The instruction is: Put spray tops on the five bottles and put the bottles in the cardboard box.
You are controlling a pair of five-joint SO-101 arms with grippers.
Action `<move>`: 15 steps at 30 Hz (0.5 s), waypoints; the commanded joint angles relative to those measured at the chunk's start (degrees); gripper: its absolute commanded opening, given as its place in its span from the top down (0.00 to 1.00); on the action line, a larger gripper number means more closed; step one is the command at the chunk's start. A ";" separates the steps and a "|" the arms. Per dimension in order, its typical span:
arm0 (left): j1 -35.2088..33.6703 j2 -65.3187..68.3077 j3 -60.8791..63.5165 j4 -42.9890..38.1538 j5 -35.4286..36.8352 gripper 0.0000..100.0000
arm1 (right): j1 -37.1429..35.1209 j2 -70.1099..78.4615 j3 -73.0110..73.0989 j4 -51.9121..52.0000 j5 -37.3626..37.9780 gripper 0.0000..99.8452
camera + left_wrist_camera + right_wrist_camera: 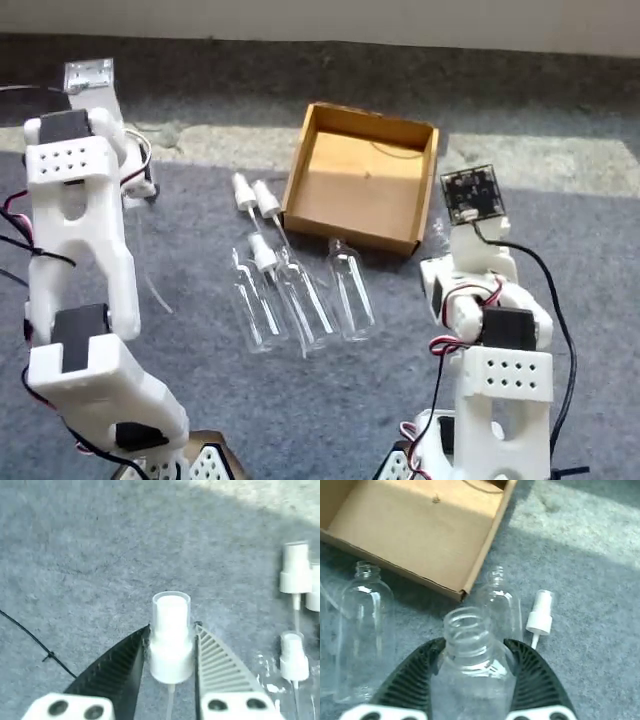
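White spray top (171, 645), clamped in left tool (172, 626)

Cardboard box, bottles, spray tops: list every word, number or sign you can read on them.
None can be read.
The cardboard box is plain brown; the small dark spot on its floor is no letter.
The bottles are clear, without labels.
The spray tops are plain white.
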 commanded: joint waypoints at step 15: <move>22.81 -43.91 -9.19 15.38 -4.13 0.94 | -13.41 -9.10 -0.13 -14.37 -5.98 1.00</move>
